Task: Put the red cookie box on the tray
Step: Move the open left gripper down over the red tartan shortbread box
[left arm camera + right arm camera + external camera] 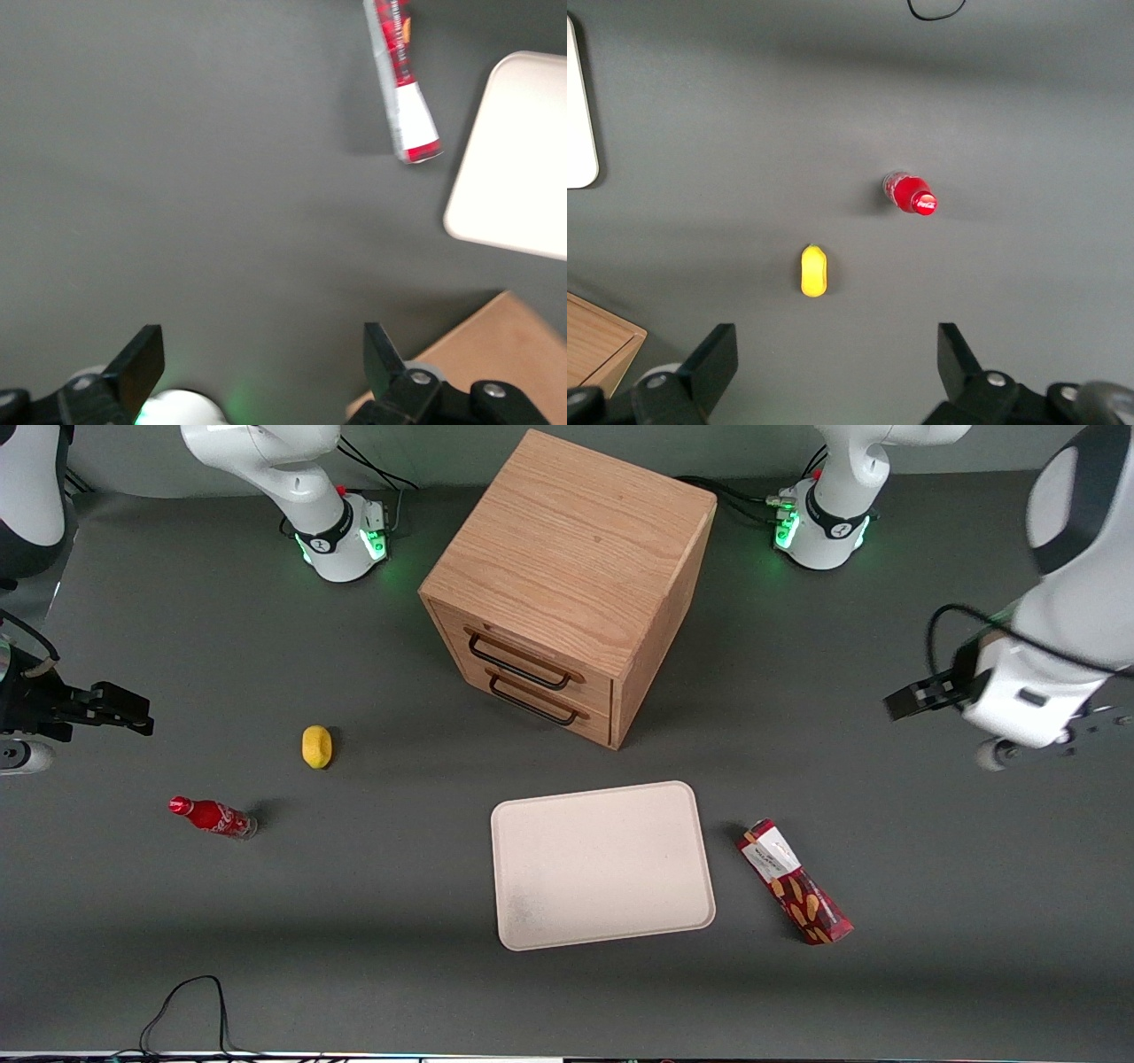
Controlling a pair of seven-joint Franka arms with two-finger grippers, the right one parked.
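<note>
While the red cookie box [795, 881] lies flat on the desk [266, 939] just beside the tray [602, 865], toward the working arm's end, the gripper [263, 363] hangs high and well apart from it, jaws spread wide and empty. Step in hand, as judged: approach. Recommended handling: descend over the carton's midsection, turn the jaws across its narrow width, then close.

Even overhead light, soft shadows on tabletop [266, 921]; left wrist view slightly blurred, tray [523, 159] overexposed there.
</note>
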